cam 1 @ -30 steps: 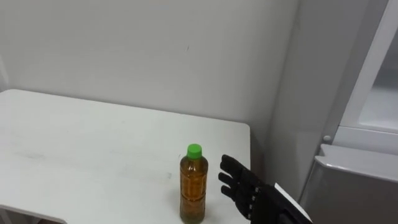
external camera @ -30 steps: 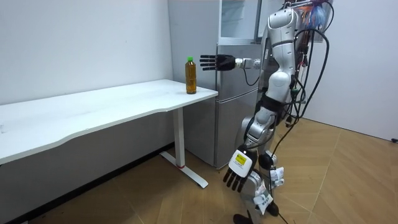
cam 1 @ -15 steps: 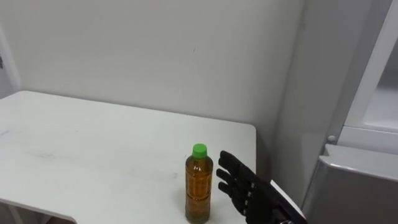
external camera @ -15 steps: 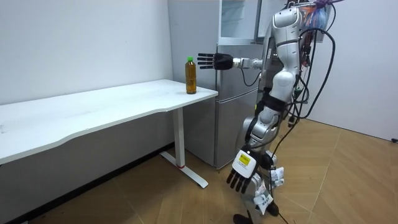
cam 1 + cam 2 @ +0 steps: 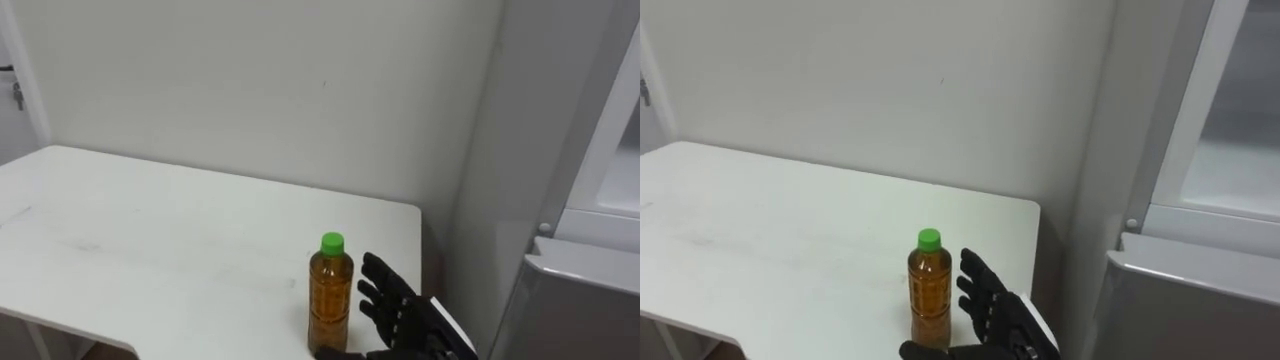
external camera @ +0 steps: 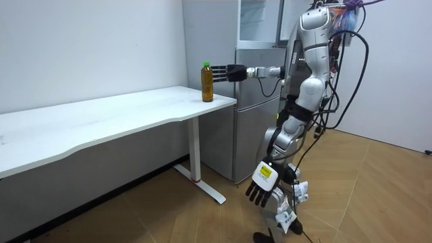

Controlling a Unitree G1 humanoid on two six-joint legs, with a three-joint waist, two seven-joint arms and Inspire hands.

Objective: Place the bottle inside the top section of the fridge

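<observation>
A white table [image 5: 150, 230] is set against a plain white wall [image 5: 250, 90], and a tall grey fridge [image 5: 590, 290] is placed beyond the right hand [image 5: 405, 315], to its right, just past the table's end. The bottle [image 5: 330, 295], filled with amber liquid and closed with a green cap, is stood upright on the table just to the left of that hand, near the table's right end. The right hand is held with its fingers straight and spread beside the bottle, and its thumb is stretched out low in front of the bottle's base; nothing is grasped. Whether the bottle is touched cannot be told.

A wooden floor [image 6: 169, 223] is seen in the room view, where the robot is shown standing in front of the fridge with its right arm reached out level towards the bottle. The left hand [image 6: 262, 183] is hung low beside the legs there, fingers loose and empty.

In the eye views the right wrist is cut off by the lower edge, and the fridge by the right edge.
</observation>
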